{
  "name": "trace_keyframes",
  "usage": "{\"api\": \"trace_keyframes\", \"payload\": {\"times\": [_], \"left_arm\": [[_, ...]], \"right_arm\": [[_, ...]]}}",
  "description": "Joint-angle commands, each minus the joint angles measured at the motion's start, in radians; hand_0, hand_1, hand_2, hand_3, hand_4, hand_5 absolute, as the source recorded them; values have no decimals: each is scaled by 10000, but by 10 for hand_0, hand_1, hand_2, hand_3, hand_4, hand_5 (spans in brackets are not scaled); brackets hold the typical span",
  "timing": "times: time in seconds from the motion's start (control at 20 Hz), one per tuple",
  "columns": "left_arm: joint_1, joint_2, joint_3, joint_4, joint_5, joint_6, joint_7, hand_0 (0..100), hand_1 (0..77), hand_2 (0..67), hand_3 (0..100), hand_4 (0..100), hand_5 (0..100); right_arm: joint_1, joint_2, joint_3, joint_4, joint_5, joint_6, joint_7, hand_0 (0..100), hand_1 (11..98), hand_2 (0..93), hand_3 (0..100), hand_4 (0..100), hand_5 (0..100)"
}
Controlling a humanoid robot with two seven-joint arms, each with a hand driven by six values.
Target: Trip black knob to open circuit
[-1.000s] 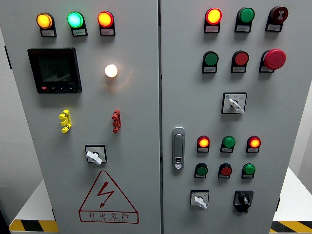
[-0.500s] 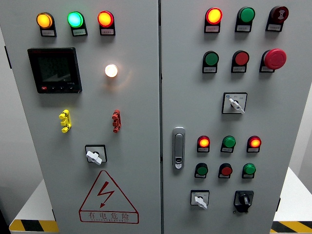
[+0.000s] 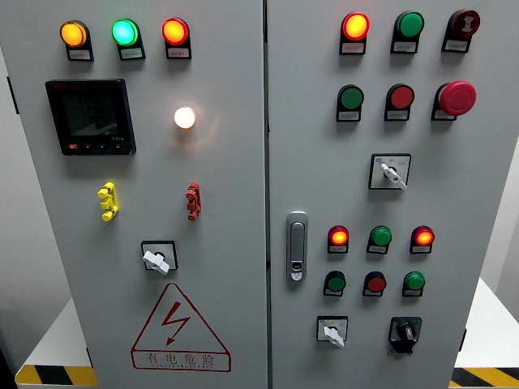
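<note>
The black knob point(image 3: 404, 333) is a small rotary switch on a black square plate at the lower right of the right-hand cabinet door point(image 3: 478, 194). Its pointer hangs roughly downward, tilted slightly to the left. No robot hand or arm shows anywhere in the head view.
A white-handled selector point(image 3: 332, 332) sits just left of the black knob, with green and red buttons point(image 3: 375, 283) above. A second white selector point(image 3: 392, 173), a red mushroom stop point(image 3: 456, 97), a door latch point(image 3: 298, 245) and lit lamps point(image 3: 339, 237) fill the panel.
</note>
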Motion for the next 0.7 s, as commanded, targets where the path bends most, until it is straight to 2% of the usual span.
{"api": "trace_keyframes", "payload": {"times": [0.0,0.2,0.3,0.4,0.55,0.65], "left_arm": [[-11,0,0,0,0,0,0,0,0,195,262,99,86],[4,0,0,0,0,0,0,0,0,195,262,99,86],[-11,0,0,0,0,0,0,0,0,195,262,99,86],[4,0,0,0,0,0,0,0,0,195,262,99,86],[4,0,0,0,0,0,0,0,0,195,262,99,86],[-12,0,0,0,0,0,0,0,0,195,262,99,86]], "right_arm": [[-274,-16,-351,1323,321,-82,-29,849,483,0,472,495,515],[-367,-1,-735,2843,581,-220,-136,895,480,0,553,556,572],[-351,-1,-995,3350,628,-526,-182,907,479,0,582,591,593],[-351,-1,-1378,3857,659,-955,-381,925,478,0,614,606,614],[-275,-1,-1563,4149,1255,-1156,-534,944,479,0,701,662,682],[-168,-1,-1717,4303,1379,-1461,-596,949,484,0,749,701,728]]}}
